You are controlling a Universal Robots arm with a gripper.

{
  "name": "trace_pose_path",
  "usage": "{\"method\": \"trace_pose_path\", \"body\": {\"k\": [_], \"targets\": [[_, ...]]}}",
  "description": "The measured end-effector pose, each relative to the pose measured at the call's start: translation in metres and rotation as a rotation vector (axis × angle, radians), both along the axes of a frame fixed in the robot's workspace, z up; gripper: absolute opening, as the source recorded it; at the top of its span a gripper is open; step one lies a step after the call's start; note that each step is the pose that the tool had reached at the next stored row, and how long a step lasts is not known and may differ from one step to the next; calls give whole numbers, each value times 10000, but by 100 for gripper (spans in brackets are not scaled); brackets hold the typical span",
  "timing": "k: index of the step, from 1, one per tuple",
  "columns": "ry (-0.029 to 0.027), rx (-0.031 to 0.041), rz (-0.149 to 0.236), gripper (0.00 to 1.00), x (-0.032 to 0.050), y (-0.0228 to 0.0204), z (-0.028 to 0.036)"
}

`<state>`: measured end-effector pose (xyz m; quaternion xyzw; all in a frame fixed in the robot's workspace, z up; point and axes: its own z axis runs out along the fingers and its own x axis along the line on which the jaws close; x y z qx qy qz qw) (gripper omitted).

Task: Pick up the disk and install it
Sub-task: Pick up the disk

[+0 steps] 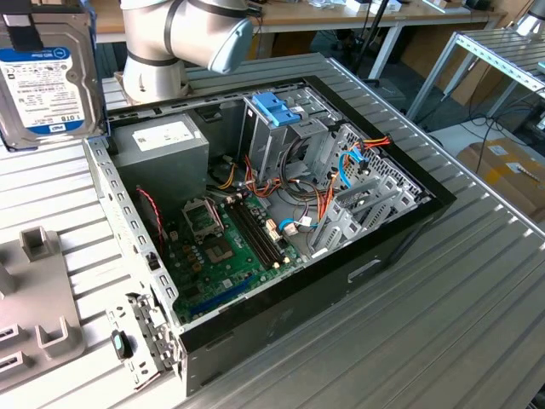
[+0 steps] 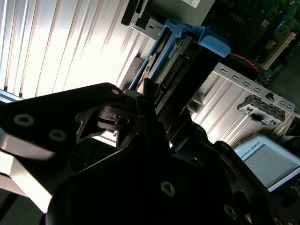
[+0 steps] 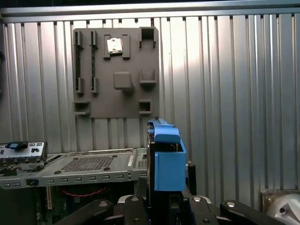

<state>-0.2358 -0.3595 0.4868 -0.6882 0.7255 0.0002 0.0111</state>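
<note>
Gripper [image 3: 165, 199]: jaws clenched on the disk [image 3: 166, 159], pinching one end between them. Disk: silver-grey, white label, light blue carrier rail; held upright clear of the ribbed tabletop [image 1: 443, 324], outside the open computer case [image 1: 281, 213], at the exterior view's upper left.

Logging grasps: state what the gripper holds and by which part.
The silver-grey rectangular metal disk in its light blue plastic carrier, clamped by the gripper at its wrist-side end.
</note>
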Motion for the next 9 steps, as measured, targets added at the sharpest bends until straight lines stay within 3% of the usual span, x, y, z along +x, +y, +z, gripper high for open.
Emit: {"method": "trace_pose_path", "body": {"k": [9], "targets": [[0,0,1,35,342,2,0]]}}
